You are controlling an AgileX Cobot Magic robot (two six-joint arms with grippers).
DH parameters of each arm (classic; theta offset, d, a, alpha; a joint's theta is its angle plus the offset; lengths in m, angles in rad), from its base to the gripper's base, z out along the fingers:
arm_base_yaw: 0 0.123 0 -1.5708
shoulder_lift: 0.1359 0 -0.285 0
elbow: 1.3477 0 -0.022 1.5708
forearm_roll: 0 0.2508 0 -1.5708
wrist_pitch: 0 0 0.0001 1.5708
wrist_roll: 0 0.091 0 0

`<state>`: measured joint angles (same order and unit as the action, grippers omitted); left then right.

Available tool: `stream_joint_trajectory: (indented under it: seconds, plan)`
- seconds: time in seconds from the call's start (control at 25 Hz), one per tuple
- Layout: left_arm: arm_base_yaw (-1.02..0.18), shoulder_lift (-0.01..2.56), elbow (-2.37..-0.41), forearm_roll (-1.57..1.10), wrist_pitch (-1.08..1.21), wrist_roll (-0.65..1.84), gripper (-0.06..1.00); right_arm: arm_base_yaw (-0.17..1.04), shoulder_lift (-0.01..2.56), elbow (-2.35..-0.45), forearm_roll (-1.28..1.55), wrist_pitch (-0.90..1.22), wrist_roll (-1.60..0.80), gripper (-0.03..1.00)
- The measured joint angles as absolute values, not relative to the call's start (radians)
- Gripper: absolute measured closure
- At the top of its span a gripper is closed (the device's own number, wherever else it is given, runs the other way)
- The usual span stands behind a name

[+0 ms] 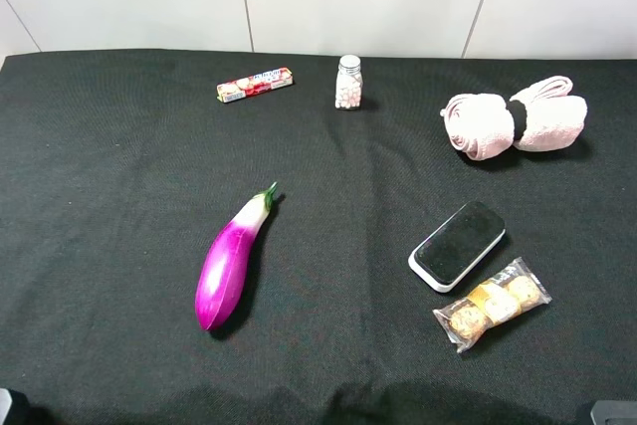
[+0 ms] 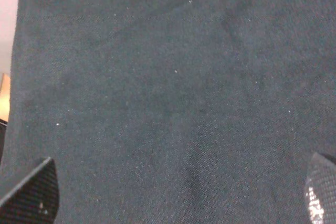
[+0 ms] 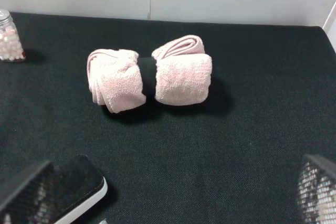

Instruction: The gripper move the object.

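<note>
The object (image 1: 458, 244) is a flat block with a black top and a white base, lying on the black cloth at the right front. Its corner also shows in the right wrist view (image 3: 79, 187), close to one fingertip (image 3: 26, 192). My right gripper (image 3: 172, 190) is open and empty, high over the cloth just short of the block. My left gripper (image 2: 176, 190) is open and empty over bare black cloth. In the exterior high view only small dark parts of the arms show at the bottom corners.
A purple eggplant (image 1: 231, 261) lies left of centre. A clear-wrapped snack packet (image 1: 493, 304) lies beside the block. A rolled pink towel (image 1: 513, 121) (image 3: 152, 74), a small bottle (image 1: 348, 82) (image 3: 8, 38) and a candy pack (image 1: 256, 84) sit at the back.
</note>
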<state>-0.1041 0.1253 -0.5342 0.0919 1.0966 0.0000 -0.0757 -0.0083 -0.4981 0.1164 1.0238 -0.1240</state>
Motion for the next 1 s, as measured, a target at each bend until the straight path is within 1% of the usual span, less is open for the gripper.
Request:
stream_joint_trajectory:
  seconds: [0.16, 0.28, 1.0]
  plan:
    - [-0.059, 0.048, -0.497, 0.076, 1.079, 0.017, -0.05, -0.076, -0.008, -0.498, 0.116, 1.024, -0.124, 0.27]
    - [-0.056, 0.001, -0.492, 0.072, 1.065, 0.02, -0.05, -0.076, -0.008, -0.498, 0.116, 1.024, -0.124, 0.27]
    - [-0.056, -0.008, -0.491, 0.053, 1.061, 0.046, -0.05, -0.076, -0.008, -0.498, 0.116, 1.024, -0.124, 0.27]
